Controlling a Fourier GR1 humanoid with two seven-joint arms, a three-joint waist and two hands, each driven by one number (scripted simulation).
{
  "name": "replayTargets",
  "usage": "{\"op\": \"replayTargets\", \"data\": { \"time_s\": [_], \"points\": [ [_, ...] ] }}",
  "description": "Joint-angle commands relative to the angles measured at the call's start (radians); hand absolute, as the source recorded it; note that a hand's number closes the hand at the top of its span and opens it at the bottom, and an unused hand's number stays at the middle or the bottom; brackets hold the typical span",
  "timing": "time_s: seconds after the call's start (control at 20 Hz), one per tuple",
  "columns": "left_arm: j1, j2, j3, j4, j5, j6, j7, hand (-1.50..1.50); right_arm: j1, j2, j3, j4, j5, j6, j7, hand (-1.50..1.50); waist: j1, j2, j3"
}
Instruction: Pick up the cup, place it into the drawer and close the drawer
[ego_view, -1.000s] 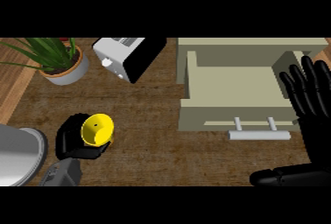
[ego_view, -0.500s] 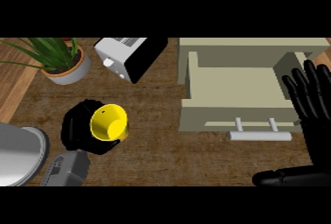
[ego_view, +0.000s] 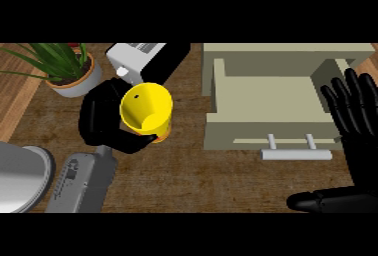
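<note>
1. The left hand (ego_view: 103, 117), fingers curled, is gripping the yellow cup (ego_view: 147, 109) at centre left of frame.
2. The open drawer (ego_view: 273, 95) is lying to the cup's right, well apart; its handle (ego_view: 295, 154) is facing the lower edge.
3. The cup is appearing smooth and tapered, seemingly tilted.
4. The right hand (ego_view: 354, 115) is resting open at the right edge.

The left hand (ego_view: 103, 120), at the centre left of the frame, is glossy black with thick, rounded fingers. Below it, a boxy grey forearm (ego_view: 83, 182) runs to the lower edge, with a strip of small darker markings along its upper face. The right hand (ego_view: 358, 125), at the right edge, is the same glossy black, its fingers long and segmented, its thumb (ego_view: 332, 201) stout and rounded.
</note>
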Motion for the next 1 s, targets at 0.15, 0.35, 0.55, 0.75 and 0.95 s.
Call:
{"op": "replayTargets", "data": {
  "time_s": [0.15, 0.35, 0.55, 0.75, 0.95],
  "points": [
    [-0.139, -0.010, -0.026, -0.099, -0.022, 0.120, 0.172, 1.50, -0.044, -0.027, -0.023, -0.017, -0.011, -0.014, 0.073, -1.50, -0.003, 0.001, -0.001],
    [-0.322, -0.010, -0.058, 0.080, -0.055, 0.213, 0.154, 1.50, 0.038, 0.005, 0.015, -0.031, 0.004, 0.017, -0.022, -1.50, -0.017, 0.004, 0.000],
    [-0.412, -0.010, -0.075, 0.099, -0.061, 0.268, 0.217, 1.50, -0.007, -0.008, -0.002, -0.001, -0.005, 0.006, 0.018, -1.50, -0.012, 0.003, -0.001],
    [-0.524, -0.010, -0.052, 0.204, -0.053, 0.291, 0.234, 1.50, -0.029, -0.007, -0.011, -0.029, 0.001, -0.024, 0.053, -1.50, -0.014, 0.004, -0.001],
    [-0.596, -0.010, -0.094, 0.204, -0.074, 0.339, 0.324, 1.50, 0.042, 0.000, -0.004, 0.019, 0.000, 0.025, -0.030, -1.50, -0.013, 0.002, 0.000]
  ]
}}
